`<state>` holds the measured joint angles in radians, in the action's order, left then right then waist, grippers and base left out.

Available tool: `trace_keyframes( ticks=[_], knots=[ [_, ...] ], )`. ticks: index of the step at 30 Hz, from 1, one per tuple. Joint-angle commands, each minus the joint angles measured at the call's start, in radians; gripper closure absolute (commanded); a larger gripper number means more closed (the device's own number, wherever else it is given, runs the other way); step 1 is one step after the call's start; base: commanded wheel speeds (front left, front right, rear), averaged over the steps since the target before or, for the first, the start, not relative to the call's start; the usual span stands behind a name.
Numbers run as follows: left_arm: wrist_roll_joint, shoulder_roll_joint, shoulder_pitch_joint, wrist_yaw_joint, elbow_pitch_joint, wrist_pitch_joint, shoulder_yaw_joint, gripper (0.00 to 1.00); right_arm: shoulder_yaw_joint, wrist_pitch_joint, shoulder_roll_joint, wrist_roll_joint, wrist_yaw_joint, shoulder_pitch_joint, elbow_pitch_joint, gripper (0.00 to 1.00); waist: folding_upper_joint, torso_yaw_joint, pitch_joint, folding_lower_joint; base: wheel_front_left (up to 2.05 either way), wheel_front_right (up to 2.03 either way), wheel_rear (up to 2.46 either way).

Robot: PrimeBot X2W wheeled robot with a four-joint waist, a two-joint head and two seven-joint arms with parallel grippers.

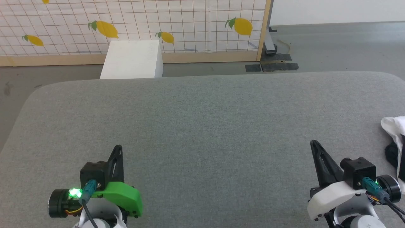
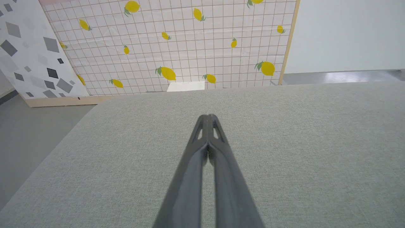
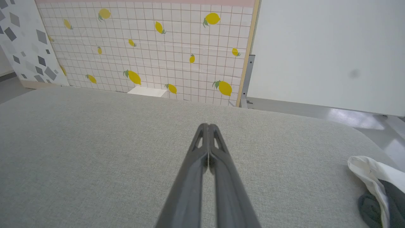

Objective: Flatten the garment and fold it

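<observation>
Crumpled at the right rim of the grey desk (image 1: pixel 202 126): the shirt (image 1: pixel 395 126), white cloth bunched over a dark fold, cut off by the frame edge in the head view. Not spread, not flat. No telling its long axis, nor where collar and hem run, from so small a heap.

At lower left of the head view, the left tool (image 1: pixel 118 149), fingers pressed together, pinching nothing. At lower right, the right tool (image 1: pixel 314 145), likewise pressed together and empty. Same in both wrist views: left tool (image 2: pixel 208 118) and right tool (image 3: pixel 208 126), tips meeting over bare grey desk.

From the right tool, shirt at about 3 o'clock in the head view, near but apart. In the right wrist view, shirt (image 3: pixel 370 171) at about 4 o'clock, off to the side of the fingers, not ahead of them. From the left tool, also toward 3 o'clock, but well apart, with most of the desk and the right tool between.

Judged nearer by far: the right arm. Likely first call: swinging that tool toward 3 o'clock and spreading the fingers before any pinch on the white edge, then dragging the heap toward 9 o'clock, to mid-desk, for room to flatten. Folding not yet begun.
</observation>
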<state>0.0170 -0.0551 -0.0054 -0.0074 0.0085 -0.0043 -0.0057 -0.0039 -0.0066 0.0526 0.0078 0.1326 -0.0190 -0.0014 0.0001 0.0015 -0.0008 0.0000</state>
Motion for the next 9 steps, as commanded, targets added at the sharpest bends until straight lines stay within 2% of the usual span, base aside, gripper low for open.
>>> trace_keyframes(
  ticks=[1,9],
  knots=[
    [-0.017,0.005,0.005,0.007,-0.009,0.004,0.006,1.00,0.004,0.007,-0.002,-0.008,-0.002,0.019,0.001,1.00,-0.0001,-0.002,0.001,0.0000,0.00,0.00,0.00],
    [-0.017,0.005,0.005,0.007,-0.009,0.004,0.006,1.00,0.004,0.007,-0.002,-0.008,-0.002,0.019,0.001,1.00,-0.0001,-0.002,0.001,0.0000,0.00,0.00,0.00]
  ],
)
